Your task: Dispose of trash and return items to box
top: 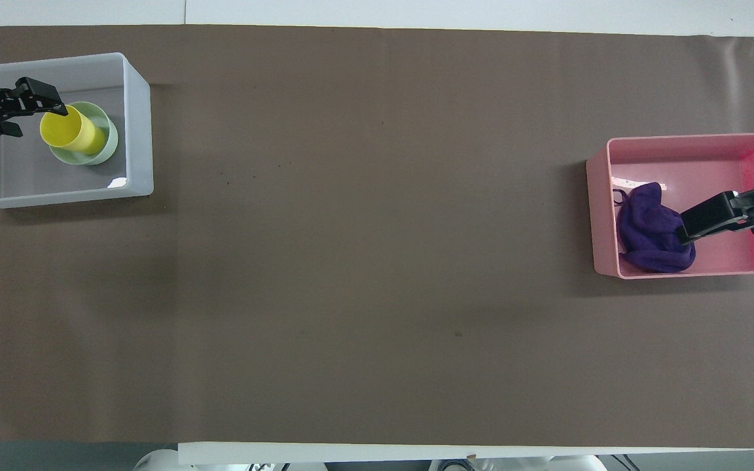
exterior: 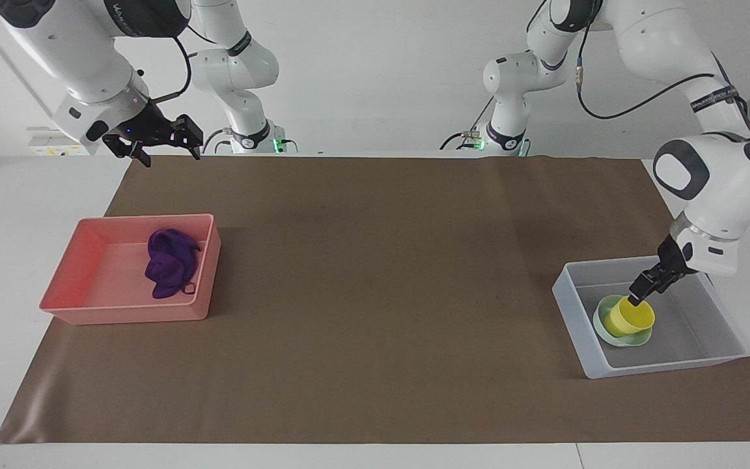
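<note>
The yellow cup rests tilted in the mint-green bowl, inside the translucent grey-white box at the left arm's end of the table. My left gripper is open just beside the cup's rim, just above the box, holding nothing. The purple rag lies in the pink tray at the right arm's end. My right gripper is open and empty, raised high, and waits.
A brown mat covers the table between the box and the pink tray. White table surface borders the mat at both ends.
</note>
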You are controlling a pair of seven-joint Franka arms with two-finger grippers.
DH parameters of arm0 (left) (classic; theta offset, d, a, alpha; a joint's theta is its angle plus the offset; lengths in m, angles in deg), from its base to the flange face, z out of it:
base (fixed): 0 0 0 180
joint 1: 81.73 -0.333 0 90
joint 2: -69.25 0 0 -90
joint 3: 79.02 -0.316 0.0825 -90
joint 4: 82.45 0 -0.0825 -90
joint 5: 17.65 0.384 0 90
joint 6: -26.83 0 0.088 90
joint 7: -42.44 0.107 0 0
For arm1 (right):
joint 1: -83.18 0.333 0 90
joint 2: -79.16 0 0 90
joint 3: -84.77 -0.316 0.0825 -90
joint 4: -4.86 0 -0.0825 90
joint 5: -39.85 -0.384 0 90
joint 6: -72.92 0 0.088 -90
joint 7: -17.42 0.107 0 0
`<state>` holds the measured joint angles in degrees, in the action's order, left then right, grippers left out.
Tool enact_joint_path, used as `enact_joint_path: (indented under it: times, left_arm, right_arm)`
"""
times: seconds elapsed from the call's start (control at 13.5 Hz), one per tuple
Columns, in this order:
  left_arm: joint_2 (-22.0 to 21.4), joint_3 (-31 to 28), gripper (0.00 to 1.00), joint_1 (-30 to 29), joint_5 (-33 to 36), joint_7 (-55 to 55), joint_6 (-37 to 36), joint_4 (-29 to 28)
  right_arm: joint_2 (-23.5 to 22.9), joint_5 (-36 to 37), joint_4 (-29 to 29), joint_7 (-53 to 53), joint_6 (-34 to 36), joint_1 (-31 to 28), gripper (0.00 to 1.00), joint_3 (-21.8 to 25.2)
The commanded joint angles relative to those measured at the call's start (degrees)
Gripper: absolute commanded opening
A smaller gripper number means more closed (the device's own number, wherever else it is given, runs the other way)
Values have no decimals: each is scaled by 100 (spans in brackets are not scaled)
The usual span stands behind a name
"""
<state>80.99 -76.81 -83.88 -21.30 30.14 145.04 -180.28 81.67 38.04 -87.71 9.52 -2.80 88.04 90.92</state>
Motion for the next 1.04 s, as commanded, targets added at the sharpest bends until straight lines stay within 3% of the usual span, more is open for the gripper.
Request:
enact_joint_path:
  times: [0.0,0.15,0.37,0.59,0.96]
  left_arm:
    - [-882,-62,100,171,31,838,-1084,-114]
    - [-1383,-62,100,171,39,1369,-2130,27]
    - [-1430,-36,100,267,362,1379,-3170,693]
    - [-1096,8,100,408,646,1467,-3348,1248]
    - [-832,-9,100,497,576,1459,-3111,1258]
  right_arm:
    - [180,-22,-165,52,110,-73,100,0]
    - [276,-22,-156,43,119,-55,100,0]
    - [277,-22,-156,43,119,-37,100,0]
    - [277,-22,-156,43,119,-55,100,0]
    - [277,-13,-156,69,-38,-116,100,52]
